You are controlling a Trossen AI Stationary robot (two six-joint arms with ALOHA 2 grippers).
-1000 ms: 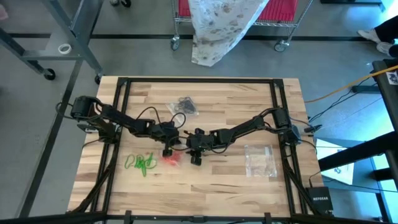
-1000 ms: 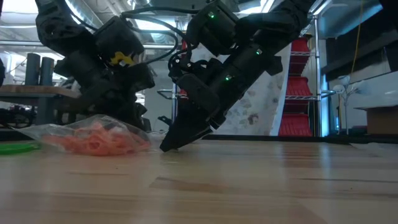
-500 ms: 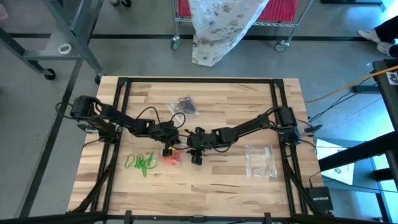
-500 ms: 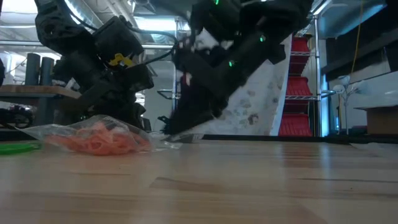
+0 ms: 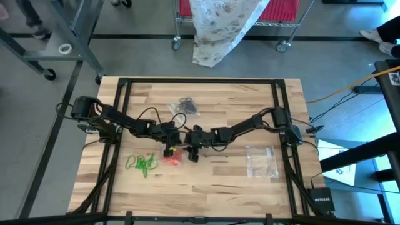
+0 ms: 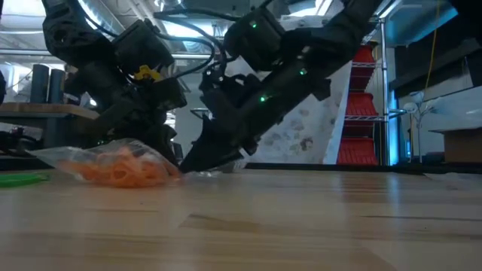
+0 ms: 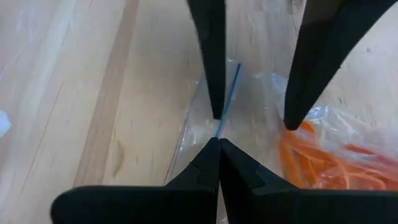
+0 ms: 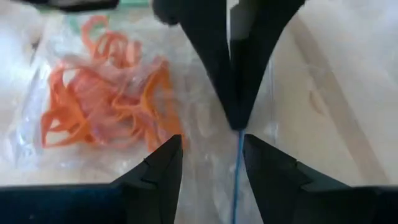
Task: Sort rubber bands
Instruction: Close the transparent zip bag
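On the wooden table point(image 5: 237, 181) the two arms meet mid-front over a clear bag point(image 8: 124, 134) of orange rubber bands point(image 8: 99, 106). The left gripper point(image 7: 219, 144) is pinched shut on the bag's blue-striped mouth edge; the right gripper point(image 8: 211, 146) straddles that edge, fingers apart, holding nothing. Green bands point(image 5: 141, 164) lie loose nearby. The film looks light, limp, slippery; best pinched at the lip

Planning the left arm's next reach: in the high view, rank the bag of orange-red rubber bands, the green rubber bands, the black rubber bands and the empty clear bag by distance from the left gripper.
From the left gripper:
1. Clear bag of orange-red rubber bands, right beneath it.
2. Loose green rubber bands, toward the table's left front.
3. Black rubber bands, toward the back.
4. Empty clear plastic bag, far right.

The second and third are close.
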